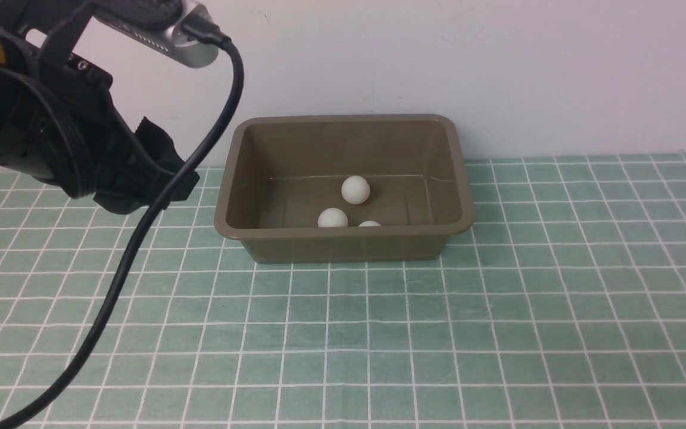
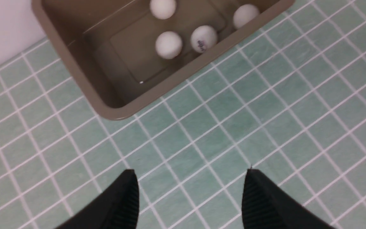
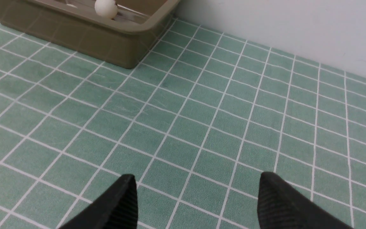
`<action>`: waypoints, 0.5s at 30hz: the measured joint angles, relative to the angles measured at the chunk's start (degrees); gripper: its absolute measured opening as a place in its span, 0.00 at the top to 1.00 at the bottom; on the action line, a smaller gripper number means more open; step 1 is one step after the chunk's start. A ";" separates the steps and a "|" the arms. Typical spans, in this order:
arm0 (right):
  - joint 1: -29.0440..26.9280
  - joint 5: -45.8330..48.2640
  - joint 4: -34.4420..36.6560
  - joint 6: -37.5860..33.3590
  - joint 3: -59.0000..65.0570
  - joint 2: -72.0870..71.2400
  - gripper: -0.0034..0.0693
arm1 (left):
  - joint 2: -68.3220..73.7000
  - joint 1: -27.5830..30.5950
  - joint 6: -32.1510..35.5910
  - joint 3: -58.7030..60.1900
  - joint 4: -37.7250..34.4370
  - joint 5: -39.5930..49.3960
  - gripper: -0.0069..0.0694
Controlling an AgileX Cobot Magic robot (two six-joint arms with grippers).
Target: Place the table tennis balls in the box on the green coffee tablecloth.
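All four white balls (image 2: pixel 169 45) lie in brown box (image 1: pixel 343 249), far side of green cloth (image 1: pixel 343 333). My left gripper (image 2: pixel 191 187) and right gripper (image 3: pixel 198 190) both open, holding nothing. Putting-in step looks done. Next: I pull left arm (image 1: pixel 75 113) back left, clear of box, no bumping rim.

One table tennis ball (image 2: pixel 204 38) bears a small dark marking (too blurred to read).

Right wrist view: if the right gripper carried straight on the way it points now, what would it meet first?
Probably the green tablecloth, ahead between the right gripper's open jaws; the box lies off to one side. Depth is unclear, so this is a judgement.
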 joint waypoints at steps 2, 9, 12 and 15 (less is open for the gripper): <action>0.00 0.55 0.00 0.00 0.00 0.00 0.32 | 0.00 0.00 0.00 0.00 -2.49 -0.30 0.39; 0.00 0.99 0.00 0.00 0.00 0.00 0.32 | 0.00 0.00 -0.11 0.00 -9.42 -0.50 0.39; 0.00 0.99 0.00 0.00 0.00 0.00 0.32 | 0.00 0.00 -0.11 0.00 -10.39 -0.62 0.39; 0.00 0.99 0.00 0.65 0.00 0.00 0.32 | 0.00 0.00 -0.11 0.00 -10.44 -0.69 0.39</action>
